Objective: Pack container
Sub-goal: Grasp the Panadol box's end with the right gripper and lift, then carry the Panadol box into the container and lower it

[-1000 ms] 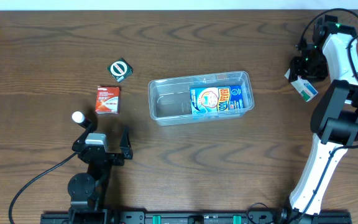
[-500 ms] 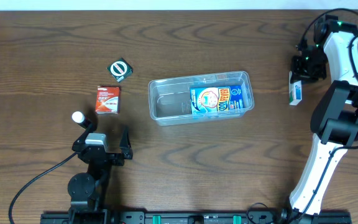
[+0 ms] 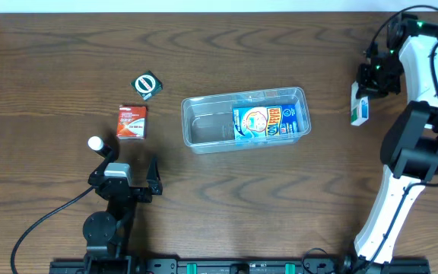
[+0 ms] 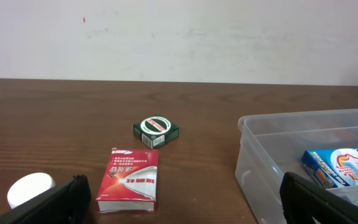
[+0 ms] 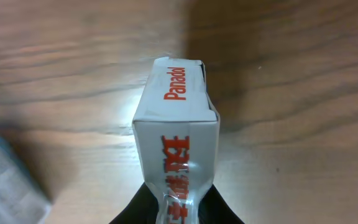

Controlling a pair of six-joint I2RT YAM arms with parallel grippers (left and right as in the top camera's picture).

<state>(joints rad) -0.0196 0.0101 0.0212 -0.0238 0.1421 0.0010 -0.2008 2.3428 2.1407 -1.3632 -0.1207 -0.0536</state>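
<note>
Nearest the robot's base, the left pincer (image 3: 131, 172) is hovering high over the tabletop (image 3: 280, 205), well to the left of the container (image 3: 206, 128) and on its near side. Its jaws are spread wide with nothing between them. Just ahead of it a small white round object (image 4: 30, 188) is lying, and a red packet (image 4: 129, 186) is lying flat a little farther on, both well left of the container.

The container itself is sitting mid-tabletop with its long side running across. It is holding one blue packet (image 3: 270, 122) in its right half, while its left half is showing only bare plastic. Left of the container and slightly past its far rim, a small green box (image 4: 156, 130) with a round white emblem is waiting.

Farthest out, well to the right of the container and about level with its far rim, the right pincer (image 5: 178, 210) is pinching a white Panadol box (image 5: 176, 118) by one end. Whether the box is riding clear of the wood I cannot tell.

The packing is looking partly done. One item is in and one is in a grip, needing to travel left to the container. The red packet, the green box and perhaps the white piece are lying outside.
</note>
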